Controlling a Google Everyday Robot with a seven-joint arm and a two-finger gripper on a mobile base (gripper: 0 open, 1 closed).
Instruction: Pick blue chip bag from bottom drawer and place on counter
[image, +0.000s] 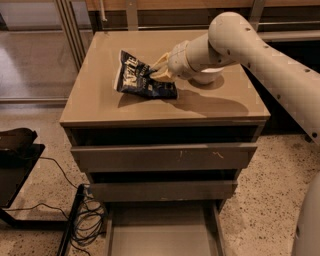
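Note:
The blue chip bag (139, 78), dark navy with white lettering, is over the left middle of the glossy tan counter (100, 102), tilted, with its lower edge at or just above the surface. My gripper (159, 71) is at the bag's right end, and its yellowish fingers (161, 64) are opening at the bag's edge. My white arm reaches in from the right. The bottom drawer (161, 235) is pulled open at the cabinet's foot, and the part of its flat floor in view is bare.
A white bowl (209, 76) sits on the counter under my arm's wrist. The two upper drawers (165, 157) are closed. A black stand (15, 155) and loose cables (86, 217) lie on the floor to the left of the cabinet.

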